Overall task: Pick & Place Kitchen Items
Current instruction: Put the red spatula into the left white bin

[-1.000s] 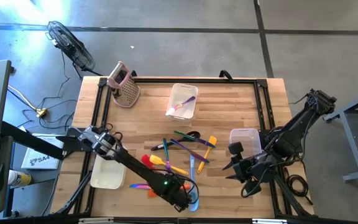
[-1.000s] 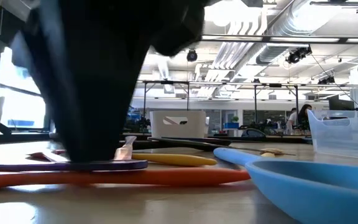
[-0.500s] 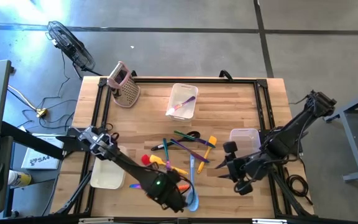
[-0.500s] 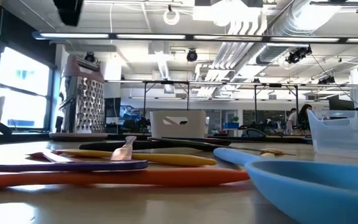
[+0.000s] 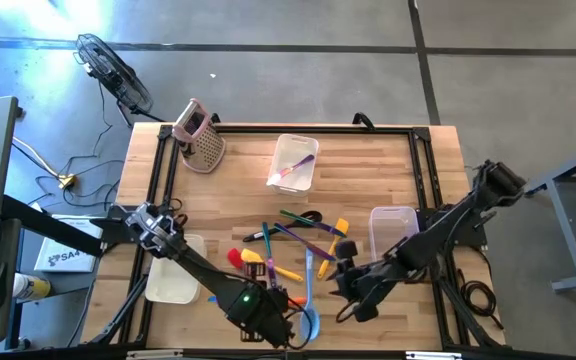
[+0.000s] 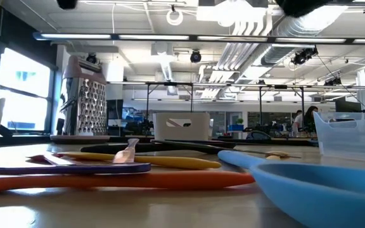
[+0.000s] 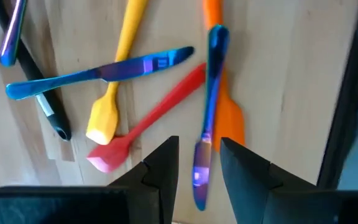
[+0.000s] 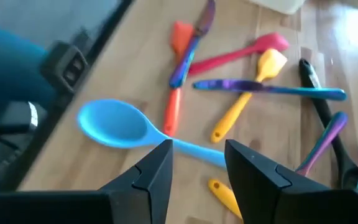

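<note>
The left end effector hangs open directly over a purple utensil on the desk. The right end effector hangs open above the blue spoon.

The wooden table carries a pink box grater at its far left corner, a white bin at the far middle, a clear bin on the right and a white bin on the left. Slim utensils lie scattered across its middle. A light blue spoon lies at the near edge, beside an orange spatula and a purple one.
</note>
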`<move>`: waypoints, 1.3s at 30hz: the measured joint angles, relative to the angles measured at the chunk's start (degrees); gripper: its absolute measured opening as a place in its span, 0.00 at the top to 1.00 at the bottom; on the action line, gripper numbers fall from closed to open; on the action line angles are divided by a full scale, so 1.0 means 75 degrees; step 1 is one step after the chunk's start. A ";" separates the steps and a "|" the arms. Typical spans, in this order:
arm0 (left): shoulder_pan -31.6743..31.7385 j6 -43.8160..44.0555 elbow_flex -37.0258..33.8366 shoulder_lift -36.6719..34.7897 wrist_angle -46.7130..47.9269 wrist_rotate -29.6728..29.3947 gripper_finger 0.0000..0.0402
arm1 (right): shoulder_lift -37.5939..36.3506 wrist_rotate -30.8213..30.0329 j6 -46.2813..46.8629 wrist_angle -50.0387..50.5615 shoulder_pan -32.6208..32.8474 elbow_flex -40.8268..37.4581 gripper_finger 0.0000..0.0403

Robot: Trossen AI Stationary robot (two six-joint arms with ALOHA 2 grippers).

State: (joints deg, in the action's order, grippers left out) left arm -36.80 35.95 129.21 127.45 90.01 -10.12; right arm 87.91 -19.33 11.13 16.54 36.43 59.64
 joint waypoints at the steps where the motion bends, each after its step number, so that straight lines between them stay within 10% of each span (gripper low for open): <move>1: -0.0079 -0.0046 0.0000 -0.0001 0.0009 -0.0005 0.72 | 0.0146 -0.0123 0.0098 -0.0116 -0.0041 0.0000 0.65; 10: -0.0991 -0.0063 0.0000 -0.0062 0.0001 0.0748 0.72 | 0.0719 -0.0178 0.4329 -0.0812 -0.0553 0.0000 0.65; 19: -0.1569 0.0360 0.0000 -0.0558 0.0002 -0.0144 0.72 | 0.0718 -0.0225 0.6326 -0.0925 -0.0572 0.0000 0.65; 34: -0.1468 -0.1294 -0.0003 -0.3453 0.0006 -0.3907 0.93 | 0.0709 -0.2625 0.3879 -0.2360 -0.0085 0.0000 0.65; 39: -0.1138 -0.2322 0.0000 -0.4146 0.0004 -0.3876 0.98 | 0.0709 -0.2626 0.3445 -0.2415 -0.0463 0.0000 0.65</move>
State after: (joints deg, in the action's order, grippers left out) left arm -45.34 18.53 129.21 96.35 90.04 -39.19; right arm 93.23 -39.03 36.97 -1.57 32.95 59.64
